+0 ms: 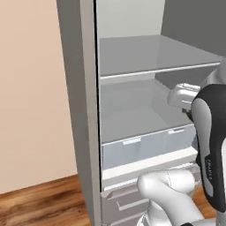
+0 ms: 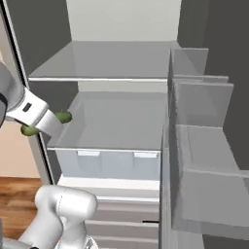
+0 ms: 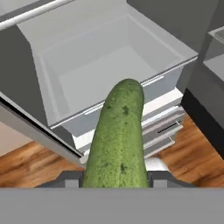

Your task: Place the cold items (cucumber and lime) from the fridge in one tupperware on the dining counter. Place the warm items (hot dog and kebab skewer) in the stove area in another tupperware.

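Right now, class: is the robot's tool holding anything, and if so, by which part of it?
The tool is shut on the cucumber, gripping it partway along its length; both ends stick out past the tool in the right base view.

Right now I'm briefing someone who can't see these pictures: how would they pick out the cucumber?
Start at the open fridge with its pale grey shelves. Just in front of its left edge, level with the gap between the two shelves, the gripper is shut on the cucumber. It is the one green thing there: dark, speckled and elongated, both rounded ends poking out past the white hand.
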